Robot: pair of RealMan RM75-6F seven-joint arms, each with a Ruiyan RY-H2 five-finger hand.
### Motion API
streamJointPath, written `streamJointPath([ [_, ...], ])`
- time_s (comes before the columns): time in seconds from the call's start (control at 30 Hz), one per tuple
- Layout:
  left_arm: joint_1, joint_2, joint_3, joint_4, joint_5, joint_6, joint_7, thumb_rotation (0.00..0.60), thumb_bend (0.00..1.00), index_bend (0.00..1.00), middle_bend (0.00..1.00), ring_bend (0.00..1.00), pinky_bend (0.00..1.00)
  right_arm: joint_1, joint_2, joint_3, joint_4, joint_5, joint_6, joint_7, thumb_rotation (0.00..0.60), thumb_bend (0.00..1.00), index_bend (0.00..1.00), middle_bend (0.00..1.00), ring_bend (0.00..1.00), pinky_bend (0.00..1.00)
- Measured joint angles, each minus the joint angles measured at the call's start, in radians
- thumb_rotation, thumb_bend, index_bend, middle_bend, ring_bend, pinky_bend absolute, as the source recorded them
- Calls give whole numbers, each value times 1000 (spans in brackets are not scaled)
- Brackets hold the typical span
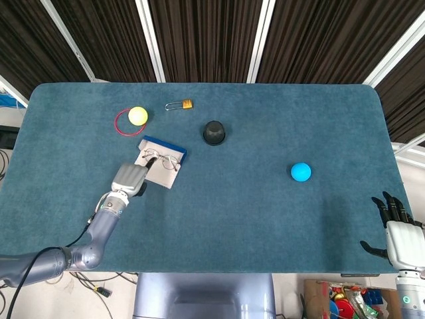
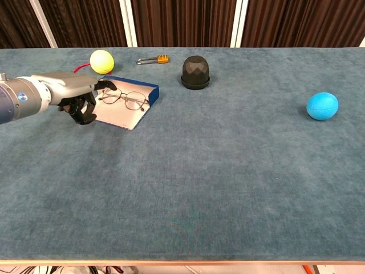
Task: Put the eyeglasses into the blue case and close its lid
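Note:
The blue case (image 1: 166,143) (image 2: 150,91) lies open on the table's left side, its pale lid (image 2: 118,114) flat on the cloth. The eyeglasses (image 1: 163,159) (image 2: 125,99) rest folded across the open case. My left hand (image 1: 129,179) (image 2: 76,96) sits at the lid's near-left corner, palm down with most of its dark fingers (image 2: 83,112) curled under and nothing visibly in them. One of its fingers points toward the glasses. My right hand (image 1: 400,234) hangs off the table's front right edge, fingers spread and holding nothing; the chest view does not show it.
A yellow ball (image 1: 137,115) (image 2: 101,61) sits in a red ring behind the case. A brass padlock (image 1: 180,104) (image 2: 153,59) lies further back. A black dome (image 1: 214,132) (image 2: 195,72) stands right of the case. A blue ball (image 1: 301,172) (image 2: 322,106) lies far right.

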Motion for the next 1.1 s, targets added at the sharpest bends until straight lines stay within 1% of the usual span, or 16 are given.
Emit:
streamJointPath([
  [0.13, -6, -15, 2, 25, -14, -11, 0, 600, 487, 0, 667, 627, 749, 0, 1, 0, -1, 1, -1, 1, 600, 117, 132, 0, 0, 228],
  [0.33, -24, -44, -4, 78, -65, -39, 2, 600, 488, 0, 666, 628, 749, -1, 1, 1, -2, 3, 0, 1, 600, 118, 132, 0, 0, 228],
  [1.1, -64, -103, -11, 140, -94, -42, 17, 600, 488, 0, 665, 628, 749, -1, 3, 3, -6, 15, -5, -3, 600, 117, 132, 0, 0, 228],
])
